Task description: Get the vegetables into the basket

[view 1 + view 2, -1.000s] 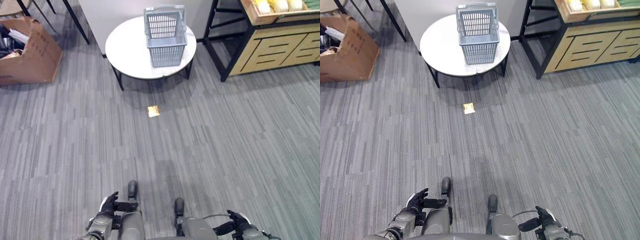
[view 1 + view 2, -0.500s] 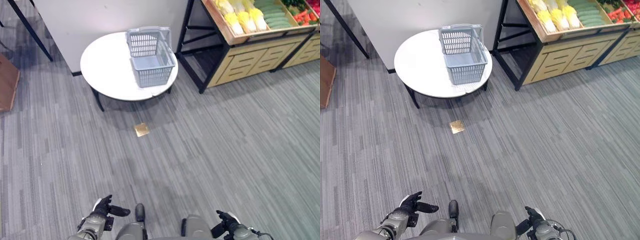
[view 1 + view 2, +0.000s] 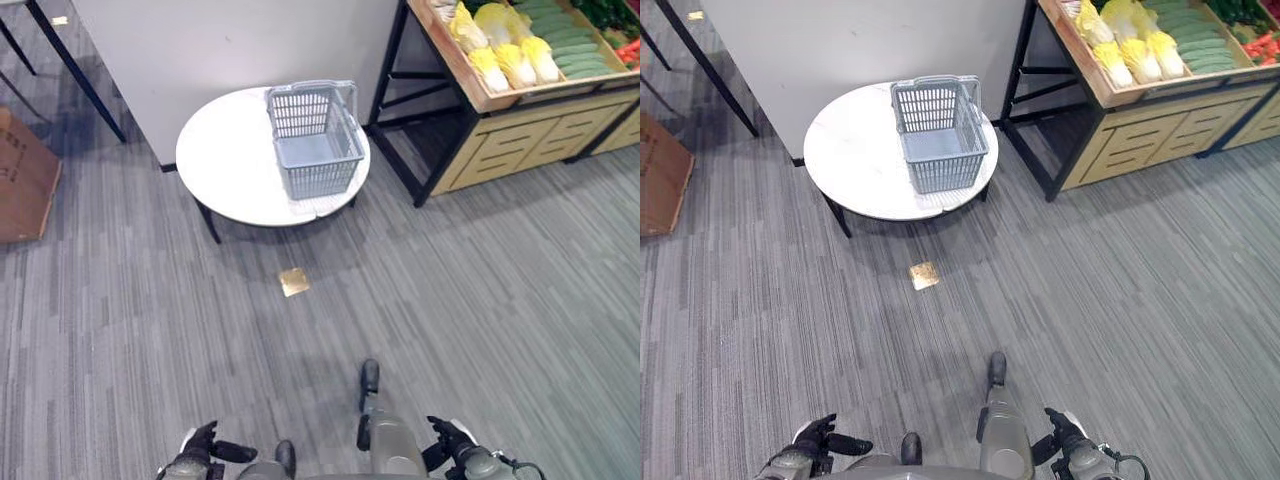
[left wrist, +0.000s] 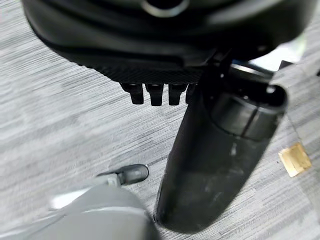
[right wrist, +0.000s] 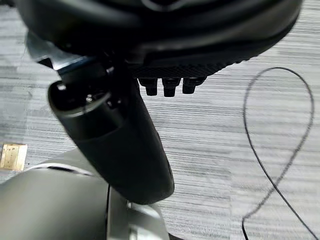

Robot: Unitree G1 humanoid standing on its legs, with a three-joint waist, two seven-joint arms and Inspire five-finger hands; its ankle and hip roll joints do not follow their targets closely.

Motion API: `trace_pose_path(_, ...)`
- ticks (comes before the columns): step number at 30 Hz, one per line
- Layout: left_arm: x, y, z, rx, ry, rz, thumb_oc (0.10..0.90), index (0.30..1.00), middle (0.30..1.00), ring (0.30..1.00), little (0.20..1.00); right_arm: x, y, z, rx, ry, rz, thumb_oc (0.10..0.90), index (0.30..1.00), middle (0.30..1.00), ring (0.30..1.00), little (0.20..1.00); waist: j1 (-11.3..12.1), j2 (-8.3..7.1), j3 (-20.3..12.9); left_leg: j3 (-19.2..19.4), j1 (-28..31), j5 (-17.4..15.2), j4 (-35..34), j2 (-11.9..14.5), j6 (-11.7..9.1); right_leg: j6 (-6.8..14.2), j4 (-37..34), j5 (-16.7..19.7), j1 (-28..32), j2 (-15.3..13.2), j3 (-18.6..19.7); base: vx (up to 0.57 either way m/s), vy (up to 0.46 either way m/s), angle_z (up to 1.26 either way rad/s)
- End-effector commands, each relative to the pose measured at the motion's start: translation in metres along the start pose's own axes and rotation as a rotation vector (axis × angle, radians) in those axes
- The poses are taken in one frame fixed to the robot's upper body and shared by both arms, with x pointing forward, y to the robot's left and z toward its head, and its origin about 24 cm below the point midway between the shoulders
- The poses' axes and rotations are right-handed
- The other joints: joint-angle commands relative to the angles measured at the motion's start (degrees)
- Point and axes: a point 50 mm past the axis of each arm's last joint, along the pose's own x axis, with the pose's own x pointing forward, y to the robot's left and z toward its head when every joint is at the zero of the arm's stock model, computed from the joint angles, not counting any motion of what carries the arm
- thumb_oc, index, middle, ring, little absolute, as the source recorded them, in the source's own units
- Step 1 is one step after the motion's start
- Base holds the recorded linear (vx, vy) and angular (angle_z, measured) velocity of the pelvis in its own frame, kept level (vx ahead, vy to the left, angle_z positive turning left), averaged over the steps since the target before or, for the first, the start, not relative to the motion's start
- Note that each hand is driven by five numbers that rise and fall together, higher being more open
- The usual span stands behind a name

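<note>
**Desk:** What separates this moment from the one half a second before it?

**Photographer:** The whole view slides. The grey basket [image 3: 316,138] on its round white surface [image 3: 226,160] sits a little lower and further right in the left eye view than it did, and the cardboard box [image 3: 22,175] comes back in, left of the basket. That is the camera moving with the robot, not the things. A second ago the wooden produce stand [image 3: 520,110] had its tray mostly cut off by the top edge of the view; now its tray of vegetables [image 3: 510,52] shows well to the right of the basket.

**Desk:** And the hands?

**Photographer:** Both hang low, well short of the basket, over grey carpet. The left hand [image 3: 200,452] has its fingers loose and its thumb standing out, holding nothing. The right hand [image 3: 452,446] is the same: relaxed, empty. The wrist views agree, each showing a short row of fingertips over bare floor.

**Desk:** Where does the task stand?

**Photographer:** The basket looks empty. The pale yellow-green cabbages [image 3: 1132,48], the dark green cucumbers [image 3: 1188,35] beside them and something red [image 3: 1260,46] further right all lie on the stand. Nothing is picked up yet. I judge the robot is on its approach, turning to bring both stand and basket into reach.

**Desk:** Anything between the robot and the basket?

**Photographer:** A small brass floor plate [image 3: 294,282], just this side of the surface.
</note>
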Motion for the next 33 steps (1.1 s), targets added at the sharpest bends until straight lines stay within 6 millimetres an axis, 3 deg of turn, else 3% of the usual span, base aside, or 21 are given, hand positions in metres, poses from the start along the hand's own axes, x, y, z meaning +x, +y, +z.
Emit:
trace_pose_path(1, 0.002, 0.006, 0.014, -0.005, -0.038, 0.013, 0.9, 1.0, 1.0, 1.0, 1.0, 0.003, -0.014, 0.026, -0.04, -0.094, -0.024, 0.9, 1.0, 1.0, 1.0, 1.0, -0.9, 0.59, 0.4, 0.1, -4.0, 3.4, 4.8, 5.6, -3.1, 4.0, 1.6, -1.9, 2.0, -0.2, 0.0, 0.26, -0.28, 0.12)
trace_pose_path(2, 0.002, 0.004, 0.014, -0.01, -0.038, 0.011, 0.9, 1.0, 1.0, 1.0, 1.0, 0.002, -0.019, 0.024, -0.033, -0.088, -0.039, 0.9, 1.0, 1.0, 1.0, 1.0, -1.1, 1.59, -0.3, -0.9, -3.9, 5.8, 5.2, 6.8, -4.2, 3.1, 1.8, -2.8, 2.5, 0.8, -0.9, 0.25, -0.269, 0.12)
trace_pose_path(4, 0.002, 0.003, 0.014, -0.015, -0.04, 0.008, 0.9, 1.0, 1.0, 1.0, 1.0, 0.002, -0.021, 0.023, -0.031, -0.085, -0.044, 0.9, 1.0, 1.0, 1.0, 1.0, -1.1, 1.85, -0.4, -1.2, -4.3, 6.6, 6.2, 7.0, -4.6, 2.8, 1.7, -3.2, 2.8, 1.1, -1.1, 0.15, -0.192, 0.13)
trace_pose_path(5, 0.002, 0.0, 0.02, -0.035, -0.062, -0.002, 0.9, 1.0, 1.0, 1.0, 1.0, 0.001, -0.027, 0.018, -0.032, -0.073, -0.062, 0.9, 1.0, 1.0, 1.0, 1.0, -0.8, 2.0, 0.0, -1.7, -7.1, 9.8, 12.7, 6.9, -5.9, 1.8, 0.9, -4.0, 4.3, 1.6, -1.7, 0.12, -0.208, 0.09)
trace_pose_path(9, 0.003, -0.004, 0.033, -0.042, -0.107, -0.01, 0.9, 1.0, 1.0, 1.0, 1.0, -0.001, -0.035, 0.008, -0.034, -0.037, -0.09, 0.9, 1.0, 1.0, 1.0, 1.0, -0.4, 1.99, 1.3, -1.6, -11.4, 12.3, 17.5, 6.8, -6.3, 0.6, 0.8, -6.0, 6.7, 1.5, -2.9, 0.09, -0.13, 0.2)
trace_pose_path(11, 0.003, -0.006, 0.038, -0.026, -0.119, -0.018, 0.9, 1.0, 1.0, 1.0, 1.0, -0.002, -0.038, 0.0, -0.024, -0.007, -0.105, 0.9, 1.0, 1.0, 1.0, 1.0, -0.3, 2.1, 1.5, -0.8, -13.8, 11.3, 15.1, 6.5, -5.6, 0.8, 0.3, -6.9, 8.2, 1.2, -3.4, 0.16, -0.036, 0.41)
trace_pose_path(12, 0.003, -0.009, 0.04, -0.003, -0.128, -0.026, 0.9, 1.0, 1.0, 1.0, 1.0, -0.003, -0.039, -0.007, -0.011, 0.018, -0.114, 0.9, 1.0, 1.0, 1.0, 1.0, 0.2, 2.23, 1.2, 0.0, -16.5, 9.6, 8.8, 6.4, -4.8, 1.5, -0.3, -8.1, 9.5, 0.8, -3.4, 0.19, 0.007, 0.63)
trace_pose_path(15, 0.003, -0.009, 0.04, -0.003, -0.129, -0.026, 0.9, 1.0, 1.0, 1.0, 1.0, -0.003, -0.039, -0.007, -0.011, 0.018, -0.114, 0.9, 1.0, 1.0, 1.0, 1.0, 0.2, 2.22, 1.2, 0.0, -16.5, 9.6, 8.8, 6.4, -4.8, 1.5, -0.3, -8.1, 9.6, 0.8, -3.4, 0.07, 0.016, 0.24)
trace_pose_path(16, 0.003, -0.009, 0.04, 0.0, -0.13, -0.026, 0.9, 1.0, 1.0, 1.0, 1.0, -0.003, -0.04, -0.008, -0.011, 0.024, -0.118, 0.9, 1.0, 1.0, 1.0, 1.0, 0.3, 2.54, 1.1, 0.0, -17.8, 10.3, 6.6, 6.9, -4.6, 1.5, -0.2, -8.7, 9.9, 0.9, -3.2, 0.37, 0.207, -0.27)
trace_pose_path(17, 0.002, -0.007, 0.034, 0.001, -0.12, -0.017, 0.9, 1.0, 1.0, 1.0, 1.0, -0.004, -0.04, -0.014, -0.003, 0.039, -0.124, 0.9, 1.0, 1.0, 1.0, 1.0, 1.9, 3.68, 1.1, -0.4, -22.3, 17.8, -0.6, 9.6, -5.9, 1.9, -0.3, -10.8, 13.1, 1.1, -1.7, 0.52, 0.293, -0.33)
trace_pose_path(19, 0.002, -0.003, 0.03, 0.003, -0.11, -0.011, 0.9, 1.0, 1.0, 1.0, 1.0, -0.005, -0.039, -0.017, -0.001, 0.048, -0.124, 0.9, 1.0, 1.0, 1.0, 1.0, 3.0, 3.72, 0.6, -0.6, -23.3, 19.7, -2.5, 10.5, -6.6, 2.1, -0.3, -12.0, 15.6, 1.0, -0.4, 0.58, 0.377, -0.1)
trace_pose_path(20, 0.002, 0.004, 0.026, 0.015, -0.089, 0.013, 0.9, 1.0, 1.0, 1.0, 1.0, -0.006, -0.03, -0.028, 0.001, 0.084, -0.096, 0.9, 1.0, 1.0, 1.0, 1.0, 3.2, 2.71, -0.7, 1.1, -21.6, 19.0, -1.7, 9.9, -5.7, 3.0, 0.9, -12.7, 17.7, -0.4, 0.9, 0.64, 0.569, -0.2)
trace_pose_path(22, 0.003, 0.008, 0.028, 0.055, -0.091, 0.016, 0.9, 1.0, 1.0, 1.0, 1.0, -0.006, -0.02, -0.031, -0.001, 0.1, -0.066, 0.9, 1.0, 1.0, 1.0, 1.0, 2.6, 0.34, -1.2, 3.3, -20.7, 16.5, 0.2, 7.5, -3.6, 4.6, 3.6, -8.7, 17.2, -3.1, 2.8, 0.48, 0.522, -0.95)
trace_pose_path(24, 0.003, 0.015, 0.037, 0.085, -0.119, 0.024, 0.9, 1.0, 1.0, 1.0, 1.0, -0.004, -0.005, -0.024, -0.027, 0.088, -0.023, 0.9, 1.0, 1.0, 1.0, 1.0, 2.5, -1.93, -1.4, 5.3, -20.6, 13.6, 2.0, 5.0, -1.5, 6.1, 5.5, -0.8, 15.5, -5.6, 4.0, 0.26, 0.382, -0.61)
trace_pose_path(27, 0.003, 0.017, 0.038, 0.087, -0.123, 0.027, 0.9, 1.0, 1.0, 1.0, 1.0, -0.002, -0.003, -0.016, -0.031, 0.063, -0.018, 0.9, 1.0, 1.0, 1.0, 1.0, 2.6, -2.31, -1.2, 6.3, -20.1, 12.6, 2.0, 4.2, -0.5, 6.4, 7.6, 2.0, 14.2, -6.5, 3.3, 0.12, 0.25, 0.1)
trace_pose_path(29, 0.003, 0.02, 0.035, 0.092, -0.109, 0.032, 0.9, 1.0, 1.0, 1.0, 1.0, 0.0, 0.0, -0.003, -0.051, 0.021, -0.008, 0.9, 1.0, 1.0, 1.0, 1.0, 3.0, -2.34, -0.8, 7.8, -18.3, 10.8, 1.4, 3.1, 0.8, 6.5, 10.6, 4.8, 13.0, -8.7, -1.2, 0.18, 0.322, -0.03)
trace_pose_path(31, 0.003, 0.024, 0.032, 0.084, -0.095, 0.038, 0.9, 1.0, 1.0, 1.0, 1.0, 0.001, 0.0, 0.005, -0.054, -0.004, -0.003, 0.9, 1.0, 1.0, 1.0, 1.0, 2.9, -2.95, -0.6, 9.3, -16.0, 9.8, 0.3, 2.6, 0.9, 6.8, 8.8, 5.2, 12.3, -8.8, -3.8, 0.2, 0.193, -0.5)
trace_pose_path(33, 0.003, 0.025, 0.031, 0.085, -0.092, 0.039, 0.9, 1.0, 1.0, 1.0, 1.0, 0.001, 0.0, 0.005, -0.052, -0.004, -0.003, 0.9, 1.0, 1.0, 1.0, 1.0, 2.7, -2.96, -0.6, 9.3, -15.8, 9.7, 0.3, 2.5, 0.9, 6.9, 8.3, 5.1, 12.1, -8.4, -3.6, 0.1, 0.048, -0.34)
